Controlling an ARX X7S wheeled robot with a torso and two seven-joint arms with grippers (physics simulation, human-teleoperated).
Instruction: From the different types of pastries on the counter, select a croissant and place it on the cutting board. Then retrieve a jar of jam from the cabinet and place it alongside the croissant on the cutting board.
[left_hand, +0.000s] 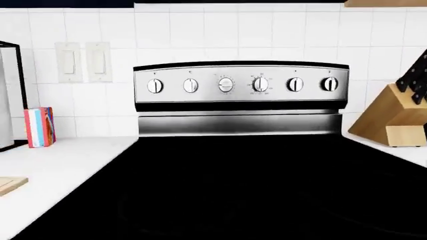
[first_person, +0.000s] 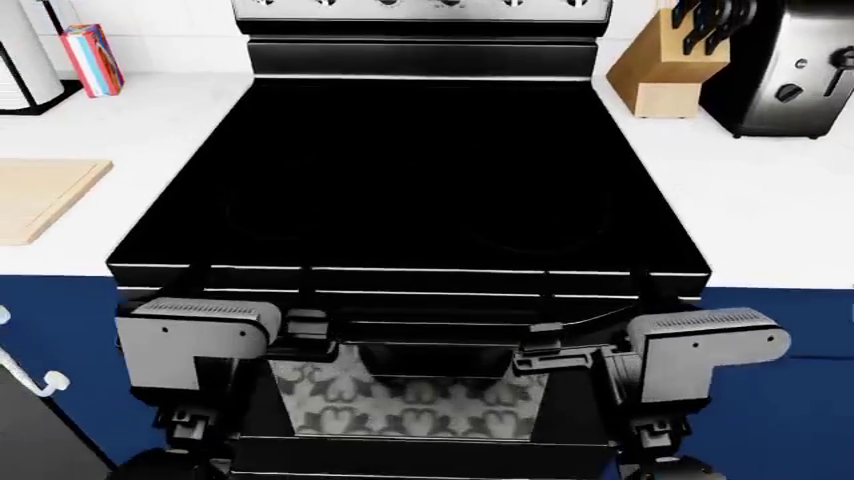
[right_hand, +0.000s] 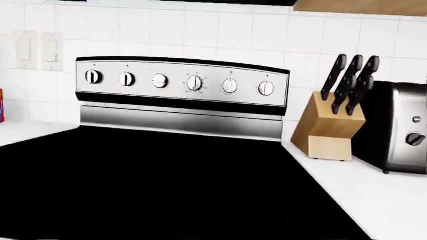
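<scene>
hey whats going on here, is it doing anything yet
Not much yet. The robot is parked facing a black stove, with both arms low in front of the oven door and holding nothing. A corner of the cutting board shows on the counter to its left, with nothing on the visible part. No croissant, cupcake or jam jar is in view. A knife block and toaster sit on its right.
</scene>
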